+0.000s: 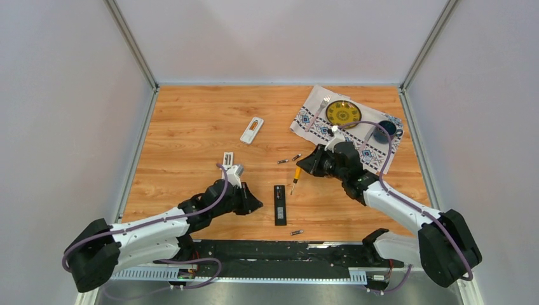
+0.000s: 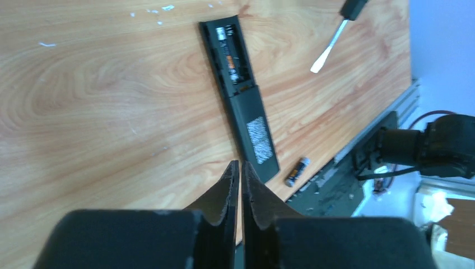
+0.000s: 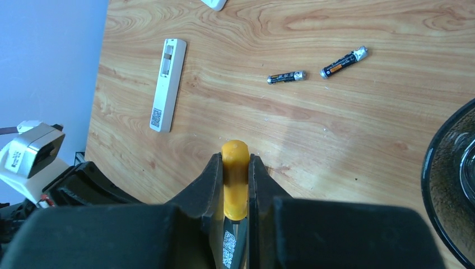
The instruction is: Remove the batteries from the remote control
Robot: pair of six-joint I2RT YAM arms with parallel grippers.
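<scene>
The left gripper (image 2: 240, 175), pinched together on nothing, hovers just beside the black remote control (image 2: 246, 109). The remote lies back-up with its compartment open and an orange-printed battery (image 2: 226, 50) inside. A dark, silver-ended loose battery (image 2: 297, 171) lies near its end. Further back lie two more batteries (image 3: 286, 77). The right gripper (image 3: 234, 162) clamps the yellow-handled screwdriver (image 3: 234, 193).

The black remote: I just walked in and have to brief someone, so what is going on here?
The black remote lies on the table with its battery bay uncovered, and a battery seems to sit inside. Three loose batteries lie around it, two farther off, one near its end. The right tool grips a yellow-handled screwdriver; the left tool is shut and empty, just short of the remote.
</scene>
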